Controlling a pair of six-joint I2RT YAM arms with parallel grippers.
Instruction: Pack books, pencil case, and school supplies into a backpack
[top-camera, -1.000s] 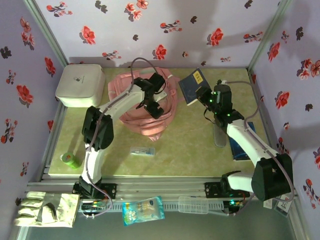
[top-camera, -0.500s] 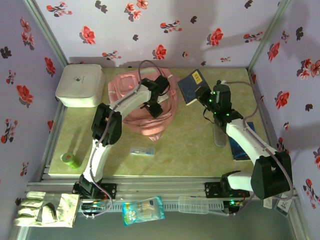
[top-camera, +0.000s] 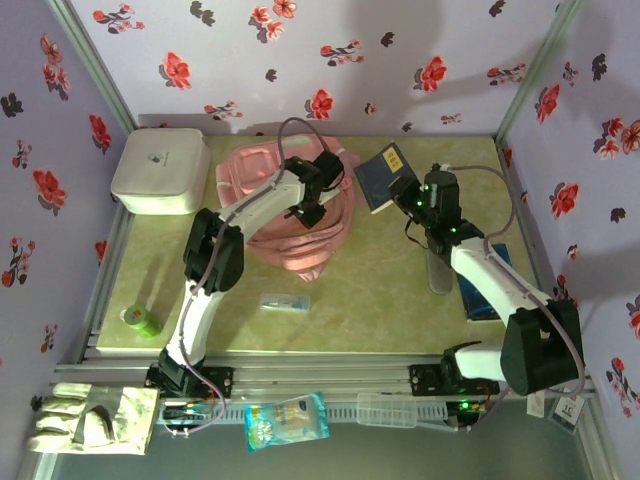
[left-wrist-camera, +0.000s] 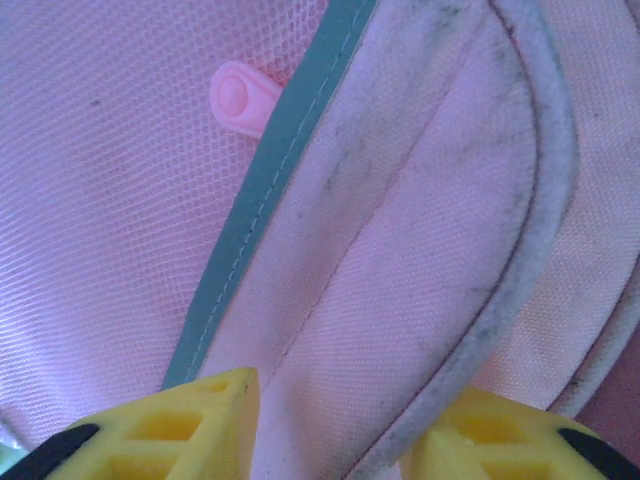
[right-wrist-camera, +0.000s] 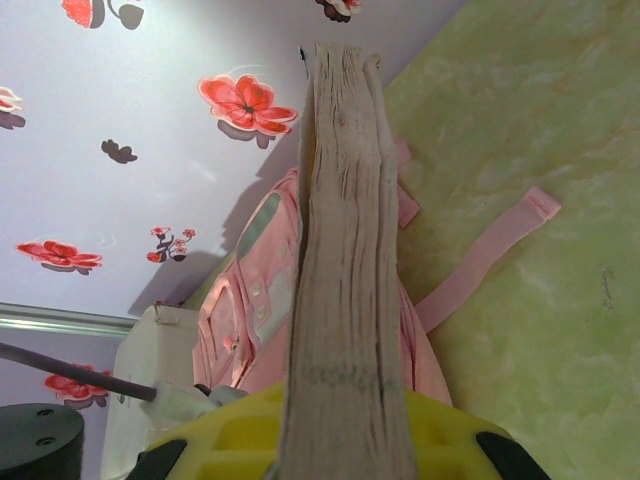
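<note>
Backpack, two books and three small supplies, with both grippers at work.

One pink backpack (top-camera: 285, 250), trimmed in soiled pale piping and teal-edged mesh, lies directly under the left gripper (top-camera: 312, 205), whose yellow fingers (left-wrist-camera: 190, 415) stand apart over a pocket seam, clasping nothing. One white box (top-camera: 160, 172) sits well to that gripper's left. Two books: one navy book (top-camera: 381, 178) with a yellow mark, clamped cover-up in the right gripper (top-camera: 408, 192) just beside the backpack; one blue book (top-camera: 482, 303) flat behind that gripper, beneath its forearm. One grey pencil case (top-camera: 437, 272) lies just beside the blue book. One clear packet (top-camera: 285, 302) lies basewards of the left gripper; one green roll (top-camera: 140, 320) lies farther left.
</note>
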